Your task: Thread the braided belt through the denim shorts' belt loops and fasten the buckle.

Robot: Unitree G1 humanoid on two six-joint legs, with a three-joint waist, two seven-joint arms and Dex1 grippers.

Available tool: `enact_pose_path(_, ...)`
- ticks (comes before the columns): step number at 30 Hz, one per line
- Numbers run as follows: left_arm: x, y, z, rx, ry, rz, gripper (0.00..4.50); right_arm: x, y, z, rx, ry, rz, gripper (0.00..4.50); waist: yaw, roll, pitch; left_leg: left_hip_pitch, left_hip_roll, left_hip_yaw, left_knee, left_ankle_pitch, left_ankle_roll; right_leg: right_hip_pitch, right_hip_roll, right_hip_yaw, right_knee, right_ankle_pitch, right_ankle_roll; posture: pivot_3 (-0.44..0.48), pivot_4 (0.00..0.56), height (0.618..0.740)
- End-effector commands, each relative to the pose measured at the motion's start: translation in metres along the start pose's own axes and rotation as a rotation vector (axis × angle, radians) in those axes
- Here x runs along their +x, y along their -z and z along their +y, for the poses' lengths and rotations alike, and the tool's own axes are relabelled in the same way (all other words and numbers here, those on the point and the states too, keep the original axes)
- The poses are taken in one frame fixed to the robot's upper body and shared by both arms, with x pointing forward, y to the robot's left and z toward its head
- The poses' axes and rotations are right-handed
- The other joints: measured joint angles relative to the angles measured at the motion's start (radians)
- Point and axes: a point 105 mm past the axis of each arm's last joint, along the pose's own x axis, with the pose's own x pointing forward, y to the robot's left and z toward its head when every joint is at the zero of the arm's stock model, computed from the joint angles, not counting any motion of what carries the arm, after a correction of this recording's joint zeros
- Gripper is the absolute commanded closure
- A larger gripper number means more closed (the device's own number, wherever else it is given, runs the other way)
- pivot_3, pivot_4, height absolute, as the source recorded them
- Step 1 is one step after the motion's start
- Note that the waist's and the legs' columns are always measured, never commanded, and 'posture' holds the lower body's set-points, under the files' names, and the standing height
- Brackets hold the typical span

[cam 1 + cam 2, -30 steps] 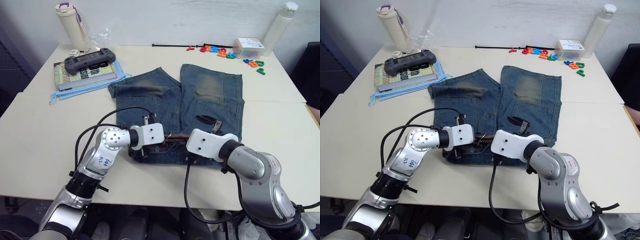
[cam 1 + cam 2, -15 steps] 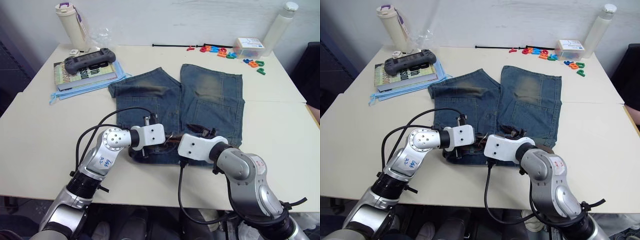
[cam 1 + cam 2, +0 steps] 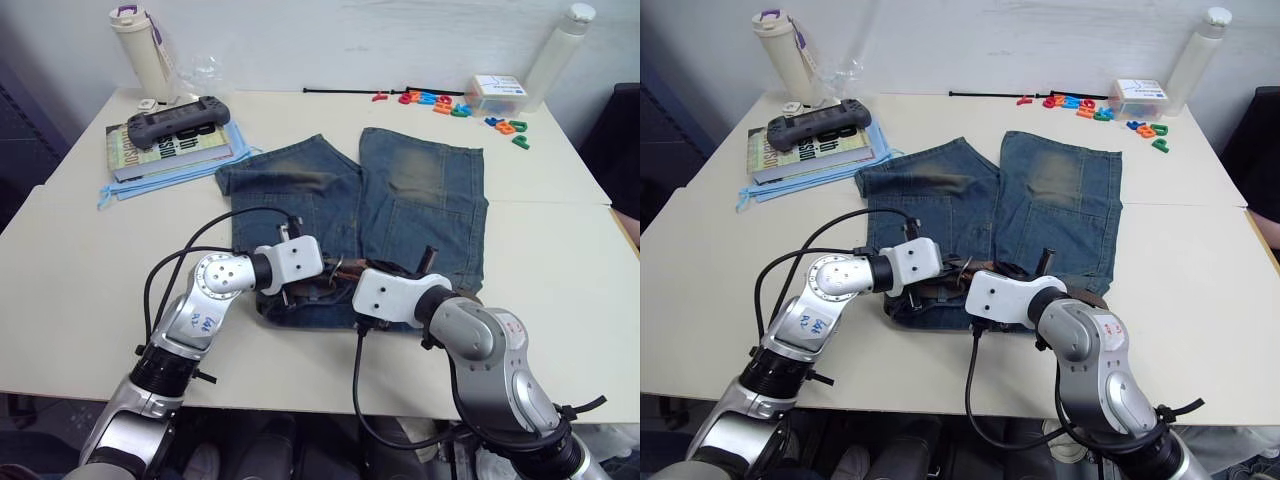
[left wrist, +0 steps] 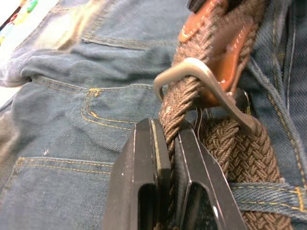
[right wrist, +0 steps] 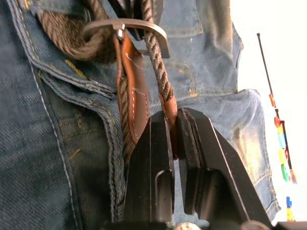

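1. The braided belt (image 4: 192,110) lies on the denim shorts (image 3: 420,190) at frame centre.
2. Left pincer (image 4: 165,158) grips the strap below the buckle (image 4: 201,79).
3. Right pincer (image 5: 173,143) clamps the belt's leather end; pull steadily, keeping the prong aligned.

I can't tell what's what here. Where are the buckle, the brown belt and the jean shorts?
buckle (image 4: 204,79), left wrist view, on its silver frame bar.
braided belt (image 4: 249,151), left wrist view, on the woven strap.
denim shorts (image 3: 425,170), left eye view, on a leg's pale patch.
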Motion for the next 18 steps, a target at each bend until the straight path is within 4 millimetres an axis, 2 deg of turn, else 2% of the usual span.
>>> enact_pose_path(1,-0.023,-0.01,0.019,-0.028,-0.076,-0.047,3.65,-0.002,0.002,-0.004,-0.008,0.029,0.01,4.5,0.0,0.0,0.0,0.0,0.0,0.0,0.0,0.0,0.0,0.0,0.0,0.0,0.0,0.0,0.0,0.0,0.15,0.655)
enact_pose_path(3,-0.03,-0.013,0.023,-0.083,-0.096,-0.079,2.98,-0.002,0.001,-0.004,-0.004,0.031,0.009,4.5,0.0,0.0,0.0,0.0,0.0,0.0,0.0,0.0,0.0,0.0,0.0,0.0,0.0,0.0,0.0,0.0,0.15,0.655)
enact_pose_path(6,-0.046,-0.019,0.031,-0.222,-0.115,-0.155,1.74,-0.001,0.001,-0.004,0.001,0.033,0.007,4.5,0.0,0.0,0.0,0.0,0.0,0.0,0.0,0.0,0.0,0.0,0.0,0.0,0.0,0.0,0.0,0.0,0.15,0.655)
enact_pose_path(9,-0.064,-0.016,0.032,-0.383,-0.087,-0.208,1.74,-0.001,0.001,-0.003,0.004,0.034,0.008,4.5,-0.001,0.0,0.0,0.0,0.0,0.0,0.0,0.0,0.0,0.0,0.001,0.0,0.0,0.0,0.0,0.0,0.15,0.655)
enact_pose_path(12,-0.079,0.013,0.032,-0.531,-0.099,-0.161,1.74,0.0,0.001,-0.003,0.012,0.037,0.007,4.5,-0.002,0.0,0.0,0.0,0.0,0.0,0.0,0.0,0.0,0.0,0.0,0.0,0.0,0.0,0.0,0.0,0.15,0.655)
enact_pose_path(15,-0.083,0.028,0.037,-0.636,-0.15,-0.168,2.46,0.0,0.0,-0.004,0.015,0.04,0.006,4.5,-0.002,0.0,0.0,0.0,0.001,0.0,0.0,0.0,-0.001,0.0,0.0,0.0,0.0,0.0,0.0,0.0,0.15,0.655)
enact_pose_path(16,-0.082,0.029,0.036,-0.647,-0.15,-0.174,2.95,0.0,0.0,-0.004,0.016,0.042,0.006,4.5,-0.002,0.0,0.0,0.0,0.001,0.0,0.0,0.0,-0.001,0.0,0.0,0.0,0.0,0.0,0.0,0.0,0.15,0.655)
enact_pose_path(17,-0.079,0.029,0.033,-0.651,-0.142,-0.176,3.1,0.0,0.001,-0.005,0.017,0.045,0.007,4.5,-0.002,0.0,0.0,0.001,0.001,0.0,0.0,0.0,-0.001,0.0,0.0,0.0,0.0,0.0,0.0,0.0,0.15,0.655)
enact_pose_path(18,-0.078,0.03,0.032,-0.654,-0.136,-0.177,3.52,0.0,0.001,-0.005,0.017,0.046,0.008,4.5,-0.001,0.0,0.0,0.001,0.001,0.0,0.0,0.0,-0.001,0.0,0.0,0.0,0.001,0.0,-0.001,0.0,0.15,0.655)
